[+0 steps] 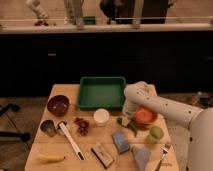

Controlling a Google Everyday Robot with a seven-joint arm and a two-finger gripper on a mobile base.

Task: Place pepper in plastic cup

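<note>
The dark green pepper (132, 128) lies on the wooden table (60, 145), just in front of the orange bowl (145, 115). My gripper (124, 120) reaches down from the white arm (165, 107) on the right. It is shut on the pepper's middle, which it partly hides. The light green plastic cup (155, 133) stands upright to the right of the pepper, about a hand's width from the gripper.
A green tray (102, 92) sits at the back. A white cup (101, 116), a dark red bowl (58, 105), a grey metal cup (48, 127), a banana (50, 158), a blue object (120, 142) and utensils lie around.
</note>
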